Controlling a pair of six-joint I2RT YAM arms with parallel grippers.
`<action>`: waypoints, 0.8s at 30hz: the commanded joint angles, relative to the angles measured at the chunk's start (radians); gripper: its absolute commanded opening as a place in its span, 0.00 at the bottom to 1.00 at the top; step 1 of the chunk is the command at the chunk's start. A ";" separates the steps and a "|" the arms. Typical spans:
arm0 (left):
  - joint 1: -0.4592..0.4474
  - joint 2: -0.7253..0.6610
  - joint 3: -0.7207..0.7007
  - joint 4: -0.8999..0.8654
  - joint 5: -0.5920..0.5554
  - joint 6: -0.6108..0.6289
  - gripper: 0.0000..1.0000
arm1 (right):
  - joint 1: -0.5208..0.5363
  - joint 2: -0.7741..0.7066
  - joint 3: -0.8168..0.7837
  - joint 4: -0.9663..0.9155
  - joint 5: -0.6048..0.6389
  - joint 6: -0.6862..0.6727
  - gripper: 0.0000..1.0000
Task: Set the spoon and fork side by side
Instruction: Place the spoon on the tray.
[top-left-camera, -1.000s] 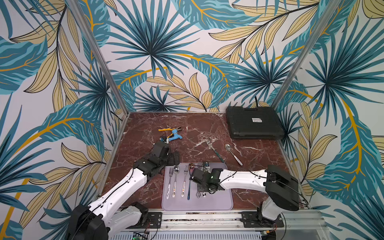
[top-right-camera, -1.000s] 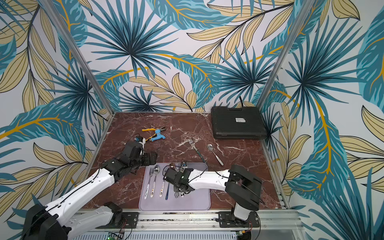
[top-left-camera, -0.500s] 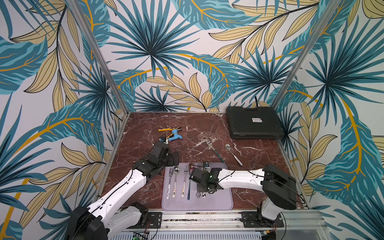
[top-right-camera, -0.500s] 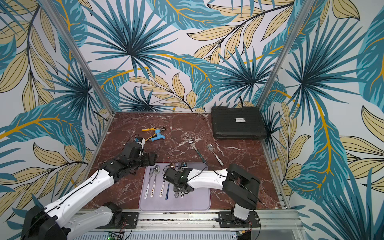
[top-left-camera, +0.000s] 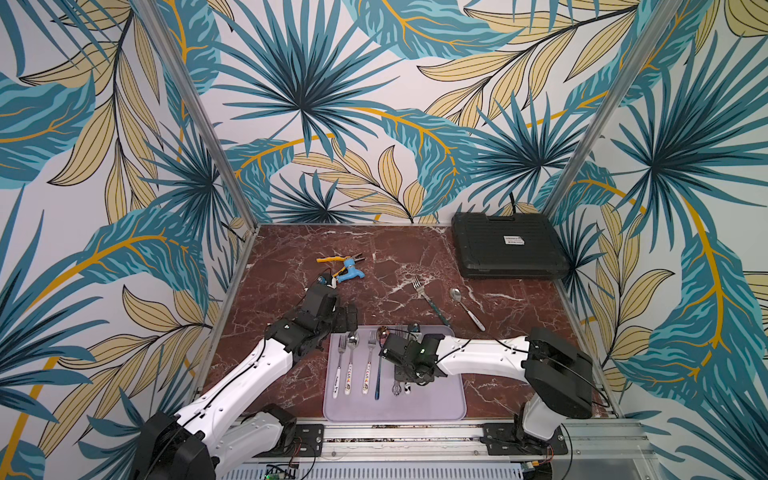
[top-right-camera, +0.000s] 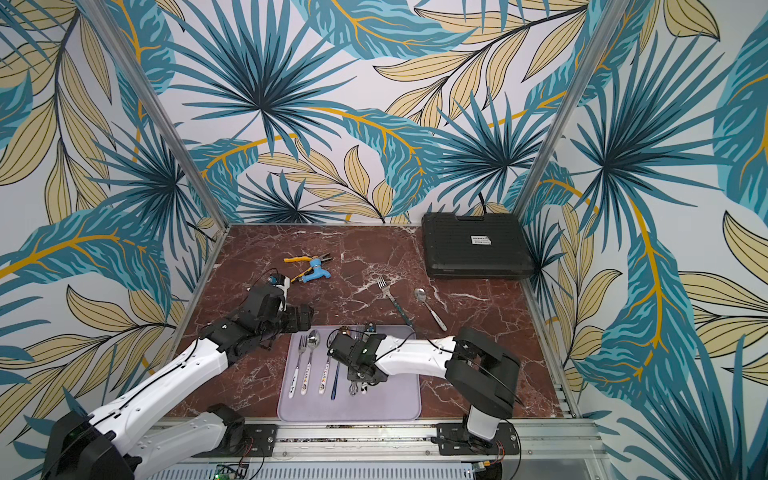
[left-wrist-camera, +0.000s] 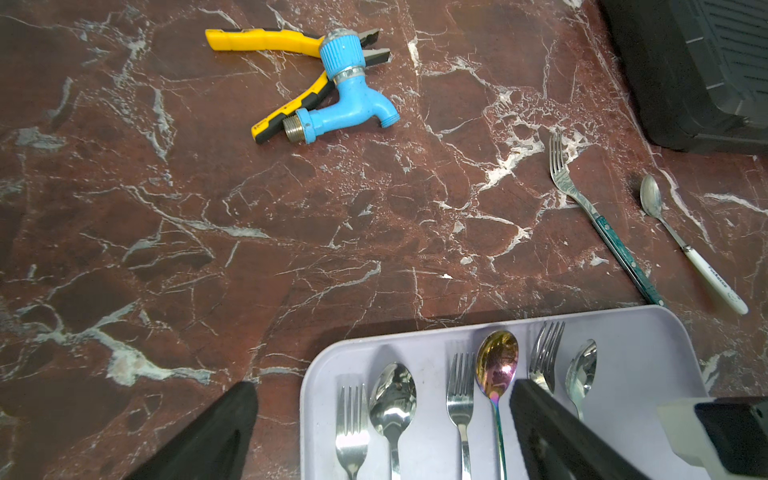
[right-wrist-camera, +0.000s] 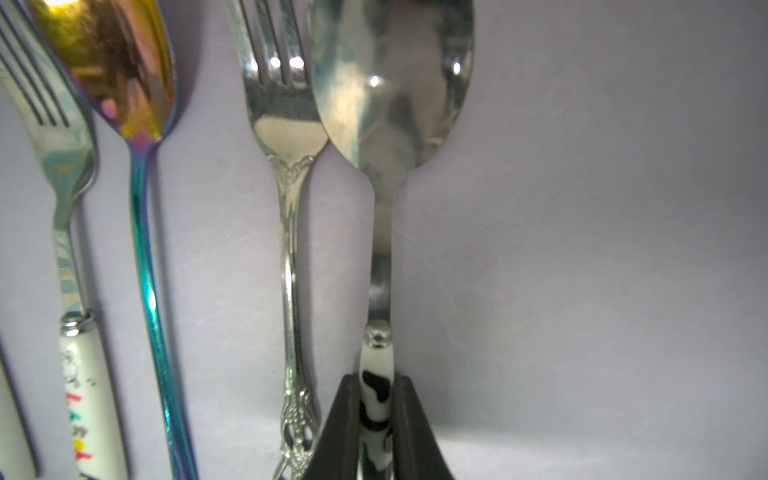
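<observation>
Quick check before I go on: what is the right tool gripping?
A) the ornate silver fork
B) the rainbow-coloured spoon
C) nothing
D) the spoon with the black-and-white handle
D: in the right wrist view the right tool is shut on the patterned handle of the spoon, with the fork right beside it on the tray.
</observation>
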 joint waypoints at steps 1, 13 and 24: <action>0.008 -0.010 -0.023 0.017 0.001 0.010 1.00 | -0.004 -0.012 -0.005 -0.025 0.006 0.010 0.15; 0.012 -0.010 -0.023 0.015 0.001 0.010 1.00 | -0.005 -0.047 0.026 -0.065 0.032 -0.007 0.50; 0.013 -0.011 -0.030 0.022 0.001 0.000 1.00 | -0.027 -0.200 0.047 -0.192 0.203 -0.126 0.55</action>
